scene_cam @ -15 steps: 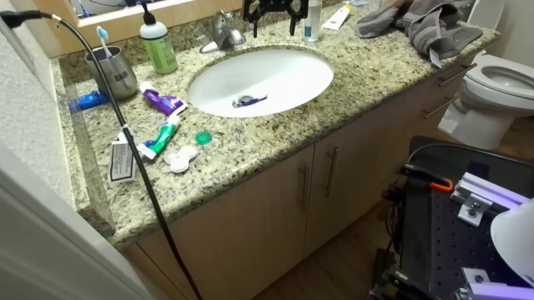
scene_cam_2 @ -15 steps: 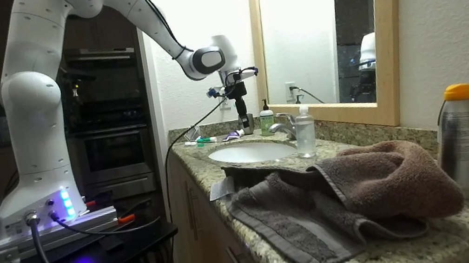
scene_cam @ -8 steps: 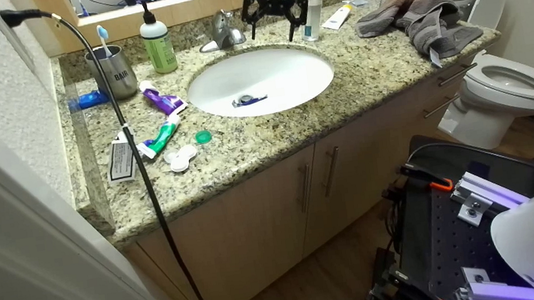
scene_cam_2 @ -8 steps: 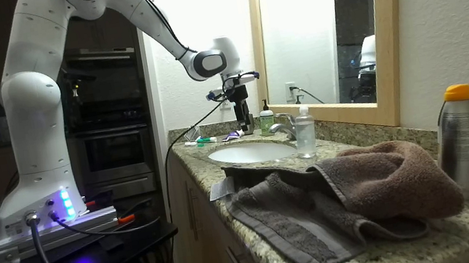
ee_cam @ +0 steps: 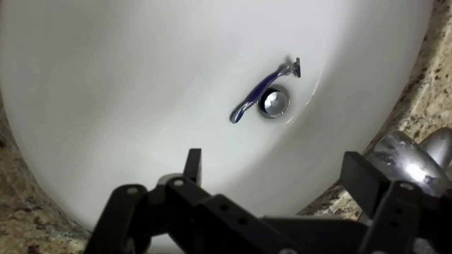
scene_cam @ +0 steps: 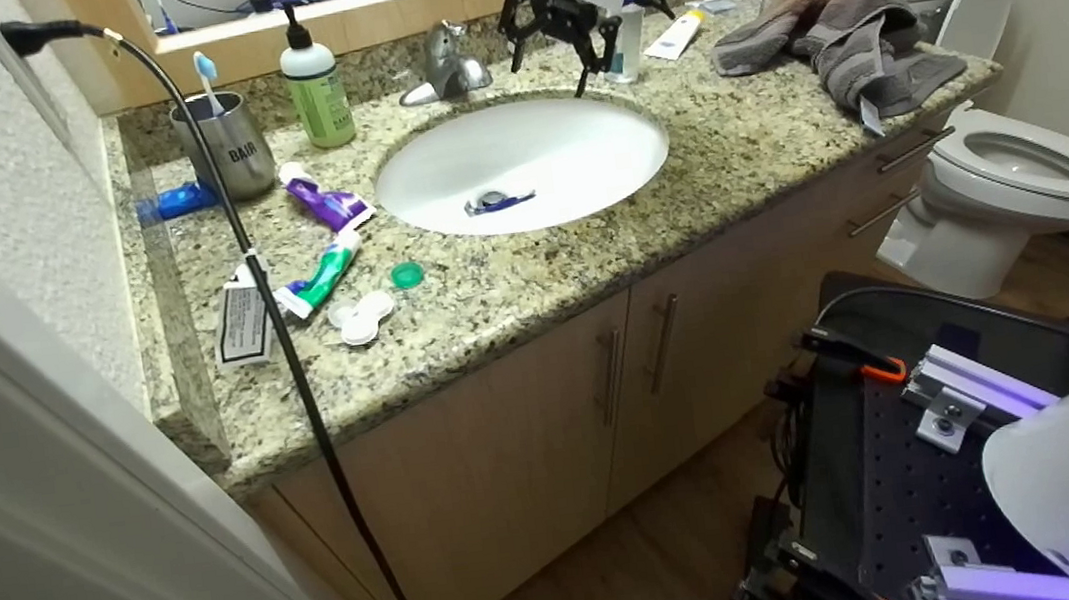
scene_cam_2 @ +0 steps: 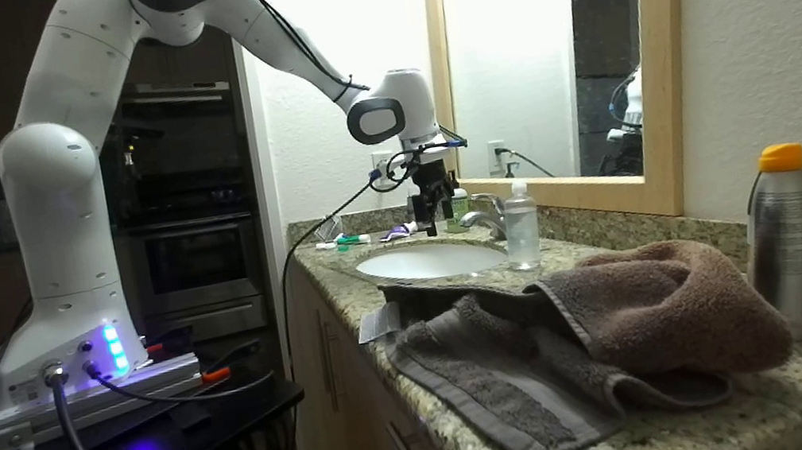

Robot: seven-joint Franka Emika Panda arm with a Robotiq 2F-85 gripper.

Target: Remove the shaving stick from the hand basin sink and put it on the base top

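Observation:
The shaving stick (scene_cam: 505,204) is a slim dark-blue razor lying in the white hand basin sink (scene_cam: 578,154), beside the drain. In the wrist view the shaving stick (ee_cam: 259,90) lies at a slant along the drain's edge, its head to the upper right. It is hidden in an exterior view where only the basin's rim area (scene_cam_2: 431,260) shows. My gripper (scene_cam: 550,79) is open and empty above the basin's back edge, near the tap. In the wrist view the jaws (ee_cam: 273,154) stand wide apart, below the razor in the picture. The base top is the granite countertop (scene_cam: 511,272).
The chrome tap (scene_cam: 449,63) stands close beside my gripper, also in the wrist view (ee_cam: 406,155). A clear bottle (scene_cam_2: 522,226) stands beside the basin, and a green soap bottle (scene_cam: 317,83) beyond the tap. Tubes (scene_cam: 330,268) and a towel (scene_cam: 846,33) lie on the countertop.
My gripper has turned about its upright axis and come a little lower. In an exterior view it has moved right, toward the clear bottle. The razor has not moved.

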